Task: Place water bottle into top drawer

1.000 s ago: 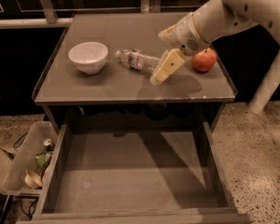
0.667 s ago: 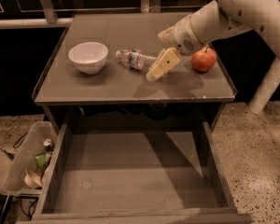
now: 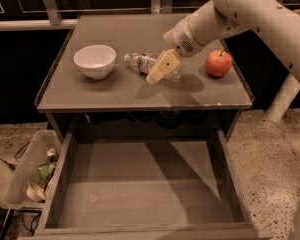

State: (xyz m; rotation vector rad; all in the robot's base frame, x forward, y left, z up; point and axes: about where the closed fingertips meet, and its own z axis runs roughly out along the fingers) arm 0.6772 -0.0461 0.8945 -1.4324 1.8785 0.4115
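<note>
The water bottle lies on its side on the tabletop, between a white bowl and a red apple, with its cap end pointing left. My gripper hangs from the arm that reaches in from the upper right. It is down over the bottle's right half and covers part of it. The top drawer is pulled out wide below the tabletop, with a bare grey bottom.
A white bowl stands at the table's left. A red apple sits at the right, just beyond the gripper. A translucent bin of trash stands on the floor left of the drawer. A white post stands at the right.
My gripper has moved left and a little down across the table, from beside the apple onto the right half of the bottle. The bottle, bowl and apple have not moved.
</note>
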